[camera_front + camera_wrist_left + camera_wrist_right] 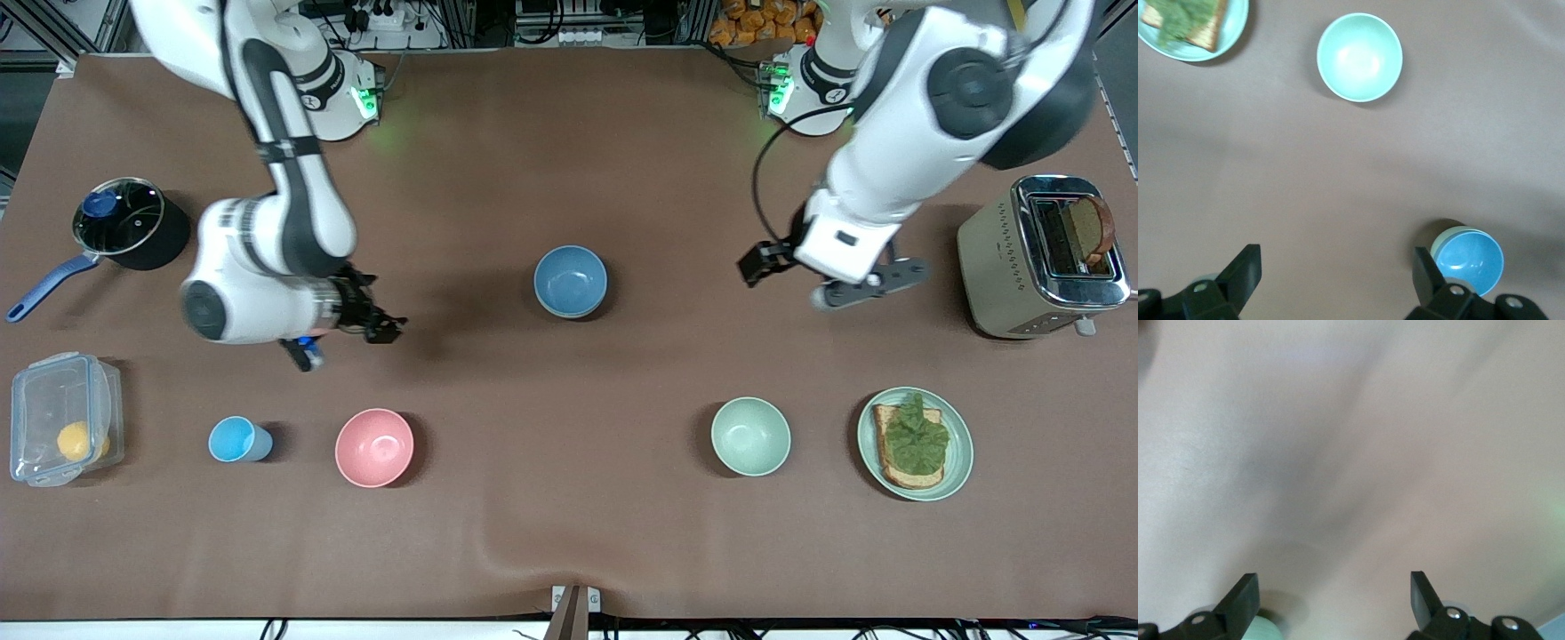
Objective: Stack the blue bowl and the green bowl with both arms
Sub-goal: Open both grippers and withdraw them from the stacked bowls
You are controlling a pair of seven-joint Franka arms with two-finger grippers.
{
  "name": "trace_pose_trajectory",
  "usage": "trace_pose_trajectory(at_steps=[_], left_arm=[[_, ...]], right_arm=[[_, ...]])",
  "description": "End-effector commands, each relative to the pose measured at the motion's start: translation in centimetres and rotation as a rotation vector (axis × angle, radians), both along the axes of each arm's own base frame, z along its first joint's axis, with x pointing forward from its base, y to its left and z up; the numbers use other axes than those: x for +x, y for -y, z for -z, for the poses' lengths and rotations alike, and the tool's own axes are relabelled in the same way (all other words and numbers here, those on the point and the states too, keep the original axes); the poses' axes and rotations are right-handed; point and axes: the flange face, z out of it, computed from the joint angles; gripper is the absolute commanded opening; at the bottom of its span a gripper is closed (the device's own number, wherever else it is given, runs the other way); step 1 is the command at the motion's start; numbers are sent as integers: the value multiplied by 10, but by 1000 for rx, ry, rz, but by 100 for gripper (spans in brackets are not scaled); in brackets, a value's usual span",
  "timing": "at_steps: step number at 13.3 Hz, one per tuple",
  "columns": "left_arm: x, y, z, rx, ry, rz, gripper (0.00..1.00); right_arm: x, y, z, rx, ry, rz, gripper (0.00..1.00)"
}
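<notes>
**Desk:** Seemingly mid-table, then. Where do we place the round, matte, medium-blue plastic blue bowl (pixel 570 281)?

**Field:** We see it upright on the brown cloth-covered table (pixel 569 533), between the two arms and farther from the front camera than the paler mint-green bowl (pixel 749 436). In the left wrist view a dull sage rim shows just under its edge. We take that rim for the round, matte green bowl (pixel 1439 241), with the blue one nested in it.

**Desk:** And the grippers?

**Field:** The left gripper (pixel 867 284) hangs over bare cloth toward the left arm's end of the table, jaws spread wide and holding nothing. The right gripper (pixel 347 342) hangs over bare cloth toward the right arm's end, likewise wide and empty.

**Desk:** Which relation do we lead with?

**Field:** The pair of bowls lies between the two sets of jaws and well apart from both. Of the two, the right arm's hand looks somewhat the nearer. From the left gripper (pixel 1338 267) the blue bowl (pixel 1468 261) sits off to one side of the fingers, not between them. The bowls are round, so no long axis governs the approach.

**Desk:** Our reading?

**Field:** We judge the stacking done, or all but done, with nothing left between either set of jaws to release.
</notes>
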Motion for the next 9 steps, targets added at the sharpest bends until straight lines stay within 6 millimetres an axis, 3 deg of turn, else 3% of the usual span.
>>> trace_pose_trajectory(at_steps=[1,5,6,9], left_arm=[[6,-30,-25,25,-2,25,100],[7,-66,-51,50,16,79,100],[5,-70,-53,62,14,103,100],[8,-103,-67,70,34,164,100]], right_arm=[[8,6,-27,-54,5,-82,100],[31,44,-104,-84,37,-205,100],[35,53,-119,-65,60,-244,100],[44,101,-150,9,123,-280,100]])
